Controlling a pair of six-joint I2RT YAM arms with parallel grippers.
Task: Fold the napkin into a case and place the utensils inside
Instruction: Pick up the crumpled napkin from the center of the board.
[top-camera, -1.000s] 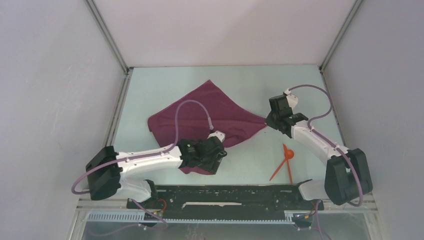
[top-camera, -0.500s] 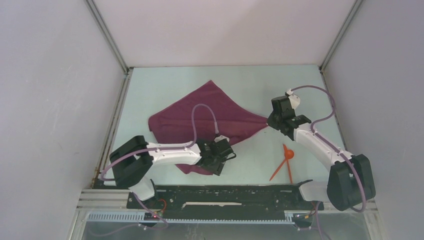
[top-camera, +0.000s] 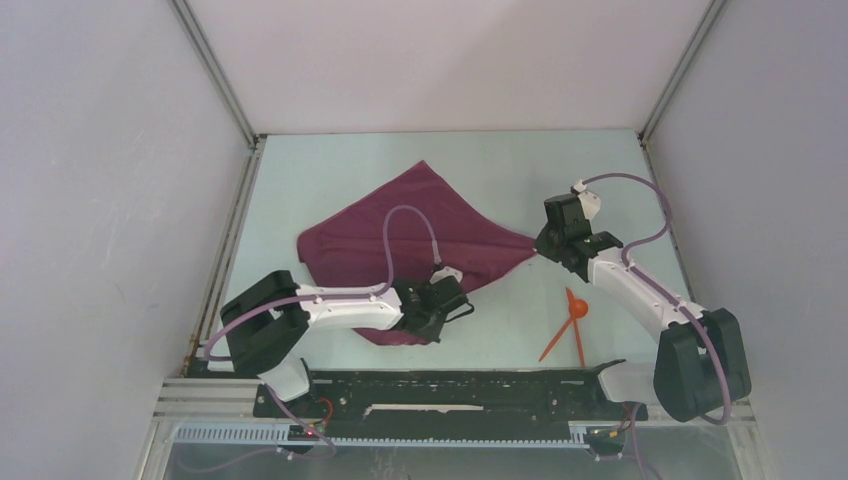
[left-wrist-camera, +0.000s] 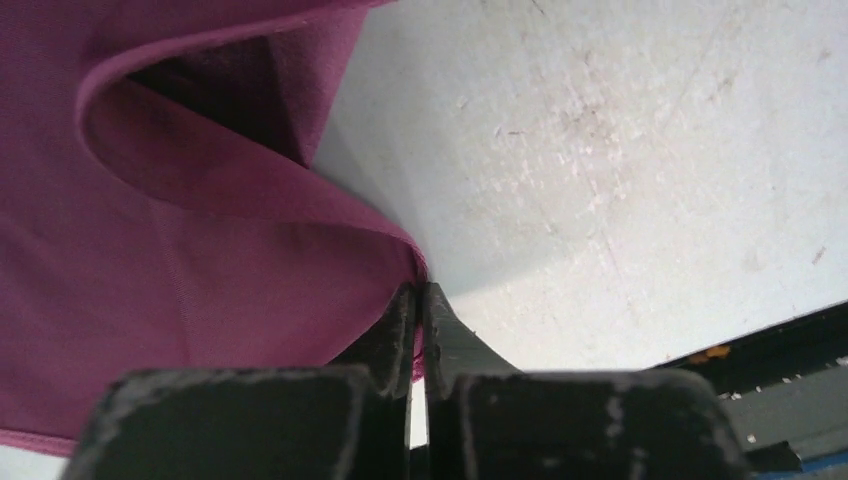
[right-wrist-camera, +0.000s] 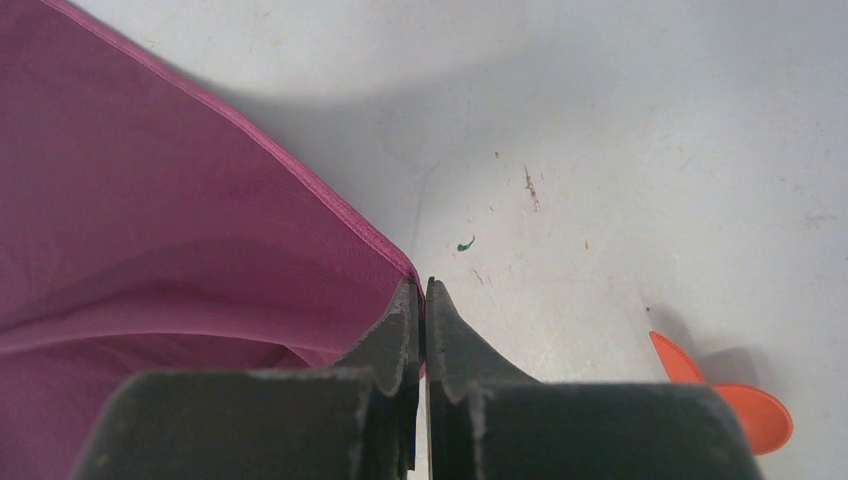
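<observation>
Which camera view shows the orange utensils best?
Top external: both utensils show whole. The right wrist view catches only orange bits at its lower right edge; the left wrist view shows none.

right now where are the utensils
In the top view, the utensils lie at the near right, just left of the right arm, apart from the napkin.

Thin plum-purple cloth napkin (top-camera: 400, 225): soft, matt weave, stitched hem. Orange-red plastic utensils (top-camera: 576, 310): smooth, slight sheen. Pale table top (top-camera: 500, 165): hard, matt, scuffed and speckled. My left claw (left-wrist-camera: 420, 292) and right claw (right-wrist-camera: 422, 287): black, matt, rough-grained edges.
</observation>
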